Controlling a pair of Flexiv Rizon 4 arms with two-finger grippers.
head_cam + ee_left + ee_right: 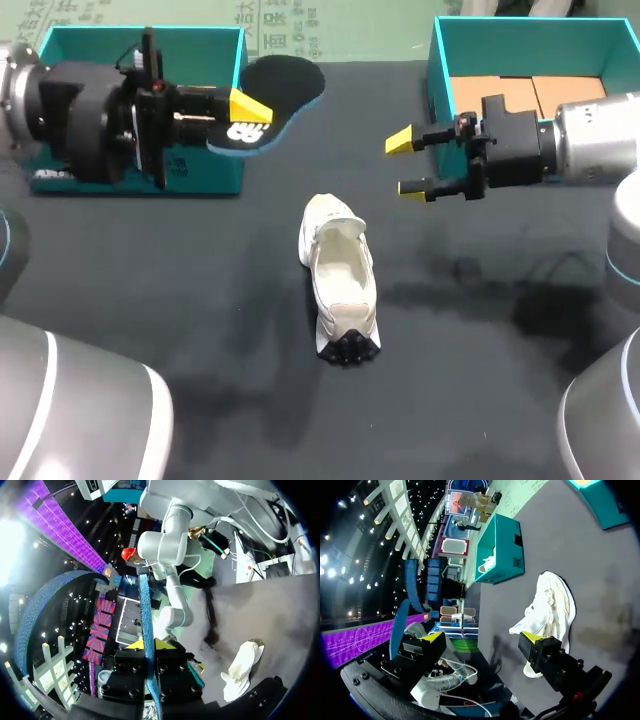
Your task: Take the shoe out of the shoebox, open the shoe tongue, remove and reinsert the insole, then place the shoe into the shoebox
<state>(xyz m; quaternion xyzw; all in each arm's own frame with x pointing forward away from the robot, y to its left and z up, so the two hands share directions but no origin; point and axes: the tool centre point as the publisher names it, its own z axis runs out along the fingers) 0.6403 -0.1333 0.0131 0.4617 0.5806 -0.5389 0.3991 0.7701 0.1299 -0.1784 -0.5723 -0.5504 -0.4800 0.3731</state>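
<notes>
Recorder: Count?

Observer: Two white shoes, one on the table, one inside the left teal box. One insole [283,88], black on top, blue at the rim. Two teal shoebox parts: left teal box [200,170] and right teal box [530,45]. At least two brown cardboard pieces [530,95] lie inside the right one. Two grippers.

Recorder: Fingers?

Observer: The left gripper [245,108] is clamped on the insole. Its wrist view shows the insole edge-on, pinched from both sides by the yellow tips. The insole hangs above the table, by the left teal box's right wall. The right gripper [412,163] is spread wide with nothing between its tips, just in front of the right teal box.

Recorder: Shoe position, room around it?

Observer: One shoe lies in the middle of the dark table [150,300], opening up, black-treaded end toward the robot. It is well apart from both boxes and both grippers, with table surface showing on every side. Both boxes stand toward the far edge, a wide gap between them.

Recorder: Writing?

Observer: There is a white printed mark [247,131] on the insole, beside the left fingertip; left unread. The right wrist view shows a dark label [518,540] on the left teal box's side, too small to read.
</notes>
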